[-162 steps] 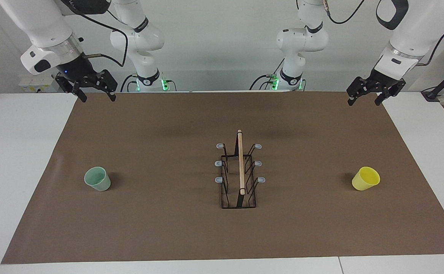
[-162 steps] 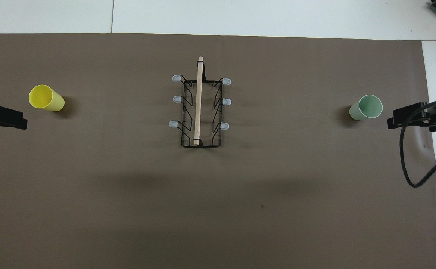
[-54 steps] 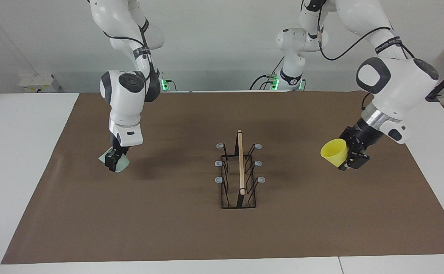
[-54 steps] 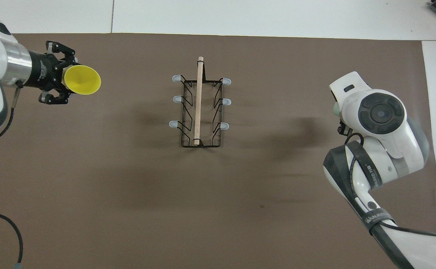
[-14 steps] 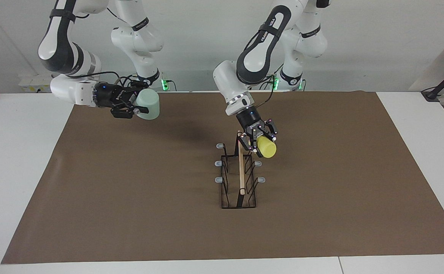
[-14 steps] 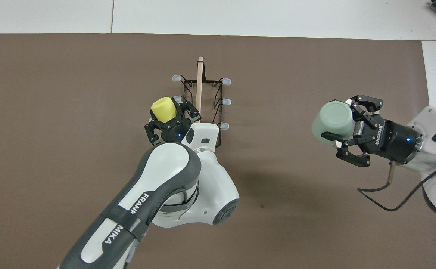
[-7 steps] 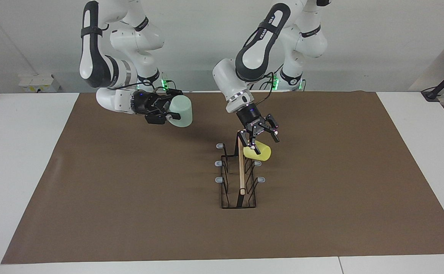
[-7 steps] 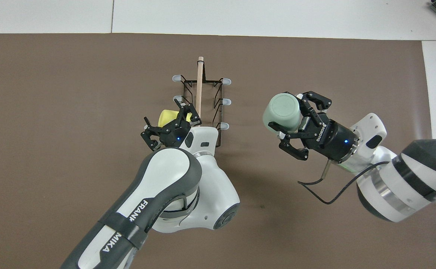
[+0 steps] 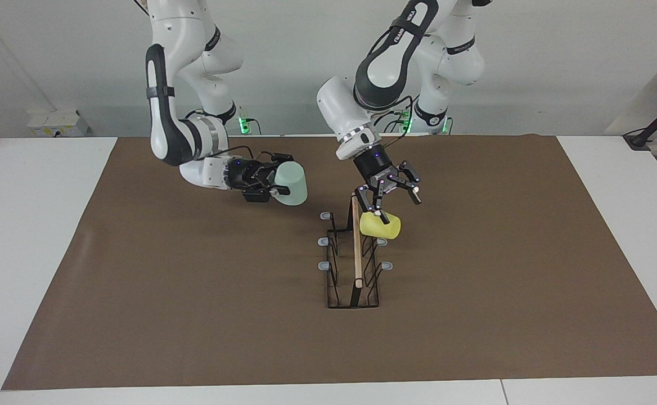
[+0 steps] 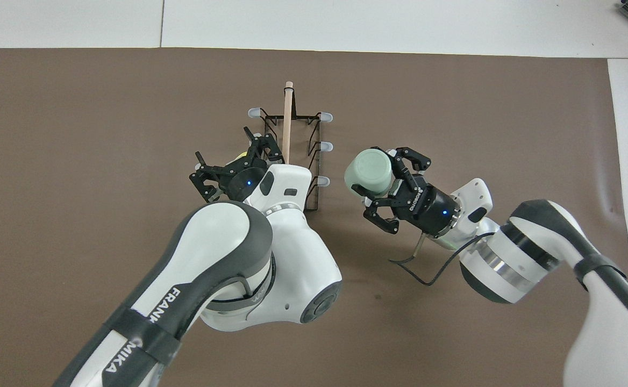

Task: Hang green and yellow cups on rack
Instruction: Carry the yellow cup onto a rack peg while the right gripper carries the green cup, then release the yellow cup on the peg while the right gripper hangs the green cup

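Note:
The black wire rack (image 9: 355, 264) with its wooden rod stands mid-table; it also shows in the overhead view (image 10: 287, 123). The yellow cup (image 9: 381, 225) hangs tilted on the rack's peg nearest the robots, on the left arm's side; only a sliver of the cup (image 10: 241, 158) shows from above. My left gripper (image 9: 394, 198) (image 10: 228, 158) is open and empty just above the yellow cup, apart from it. My right gripper (image 9: 275, 183) (image 10: 384, 180) is shut on the mint green cup (image 9: 292, 184) (image 10: 368, 169), held upside down in the air beside the rack on the right arm's side.
A brown mat (image 9: 193, 309) covers the table between white margins. The rack's other pegs (image 9: 323, 241) are bare. The left arm's bulk hides the mat near the robots in the overhead view.
My left gripper has lifted off the yellow cup, which stays on its peg. My right gripper has carried the green cup closer to the rack.

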